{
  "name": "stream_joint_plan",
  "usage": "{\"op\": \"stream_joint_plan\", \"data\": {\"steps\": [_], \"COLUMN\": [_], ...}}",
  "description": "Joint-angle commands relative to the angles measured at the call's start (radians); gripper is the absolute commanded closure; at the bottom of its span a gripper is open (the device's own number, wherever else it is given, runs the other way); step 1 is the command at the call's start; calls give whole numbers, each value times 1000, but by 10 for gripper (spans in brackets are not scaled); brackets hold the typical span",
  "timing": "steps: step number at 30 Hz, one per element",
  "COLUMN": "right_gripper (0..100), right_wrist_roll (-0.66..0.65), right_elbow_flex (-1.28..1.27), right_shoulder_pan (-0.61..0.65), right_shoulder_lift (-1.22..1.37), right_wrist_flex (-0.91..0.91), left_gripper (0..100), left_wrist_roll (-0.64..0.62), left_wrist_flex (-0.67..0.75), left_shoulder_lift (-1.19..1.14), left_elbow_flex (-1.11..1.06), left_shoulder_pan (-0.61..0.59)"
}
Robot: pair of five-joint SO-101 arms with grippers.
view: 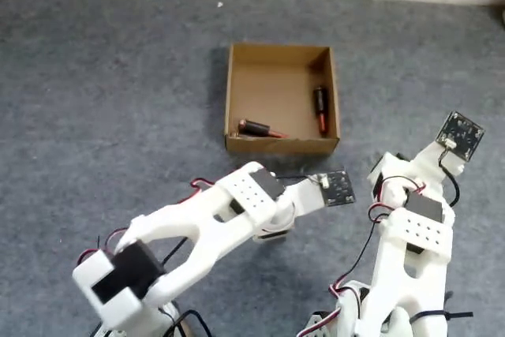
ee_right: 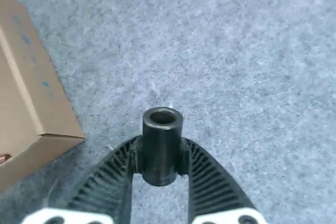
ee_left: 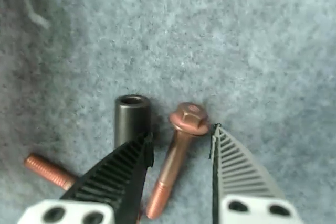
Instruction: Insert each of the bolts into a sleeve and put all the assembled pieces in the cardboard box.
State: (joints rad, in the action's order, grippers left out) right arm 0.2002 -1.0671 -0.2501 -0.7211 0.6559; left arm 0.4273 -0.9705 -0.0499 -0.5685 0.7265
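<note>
My left gripper [ee_left: 181, 135] stands open low over the grey carpet, its fingers on either side of a copper bolt [ee_left: 176, 163] that lies with its hex head pointing away. A black sleeve [ee_left: 132, 118] lies just outside one finger, and the threaded end of a second bolt [ee_left: 48, 170] lies farther out. My right gripper [ee_right: 161, 148] is shut on another black sleeve [ee_right: 161, 132], held with its open bore showing, close to a corner of the cardboard box [ee_right: 31, 114]. The box [view: 282, 146] holds two assembled pieces [view: 259, 129] [view: 320, 108].
In the high view the left arm [view: 237, 211] stretches from the lower left toward the box's front wall. The right arm [view: 418, 219] stands at the lower right. Grey carpet lies all around the box.
</note>
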Motion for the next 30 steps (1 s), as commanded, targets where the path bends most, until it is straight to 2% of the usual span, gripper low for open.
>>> {"op": "stream_joint_plan", "data": {"steps": [1,4,10,13,17,24,30], "right_gripper": [993,993,993,993,993,993,993], "right_wrist_roll": [9,9,9,8,5,5,5], "right_elbow_flex": [21,19,19,19,19,8,-85], "right_shoulder_pan": [-7,-7,-7,-7,22,108,240], "right_shoulder_lift": [-41,-41,-41,-41,-42,-205,-426], "right_wrist_flex": [-30,-30,-30,-30,-25,-24,25], "left_gripper": [805,829,993,994,995,995,994], "left_wrist_roll": [57,57,57,52,-37,-150,-293], "left_wrist_flex": [11,9,9,-3,-43,-66,-64], "left_shoulder_lift": [-44,-54,-56,-54,-27,272,545], "left_elbow_flex": [59,59,56,54,71,-16,-84], "left_shoulder_pan": [-56,-54,-7,10,-1,-7,-119]}}
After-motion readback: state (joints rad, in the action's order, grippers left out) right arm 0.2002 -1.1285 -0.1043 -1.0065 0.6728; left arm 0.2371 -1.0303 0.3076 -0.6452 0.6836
